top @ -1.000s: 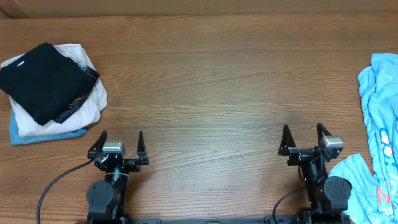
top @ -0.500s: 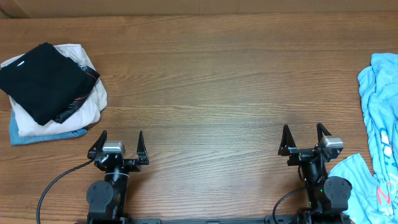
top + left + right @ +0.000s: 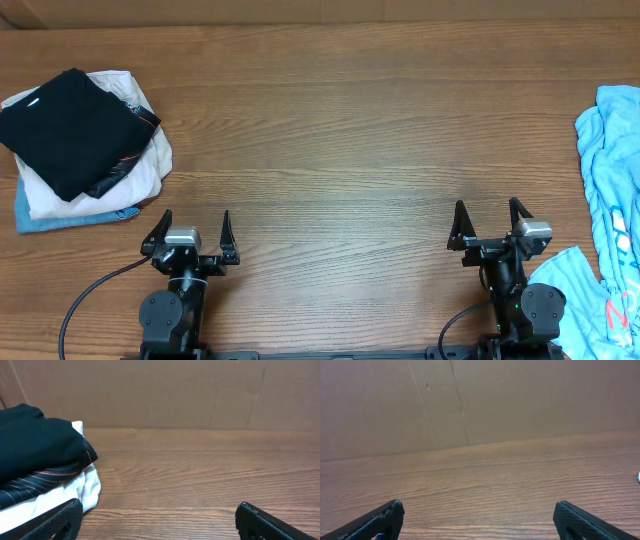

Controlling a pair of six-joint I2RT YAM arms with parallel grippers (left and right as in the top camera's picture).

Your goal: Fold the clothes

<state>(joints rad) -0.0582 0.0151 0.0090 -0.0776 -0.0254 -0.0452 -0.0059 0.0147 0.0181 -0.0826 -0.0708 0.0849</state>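
Observation:
A stack of folded clothes (image 3: 75, 140) lies at the far left of the table: a black garment on top, a white one under it, a blue one at the bottom. It also shows in the left wrist view (image 3: 40, 470). Crumpled light blue clothes (image 3: 610, 170) lie at the right edge, with one piece (image 3: 585, 290) near the right arm. My left gripper (image 3: 193, 222) is open and empty near the front edge, right of the stack. My right gripper (image 3: 487, 212) is open and empty, left of the blue clothes.
The wooden table (image 3: 340, 130) spans the view. A brown cardboard wall (image 3: 165, 395) stands along its far edge and also shows in the right wrist view (image 3: 480, 400).

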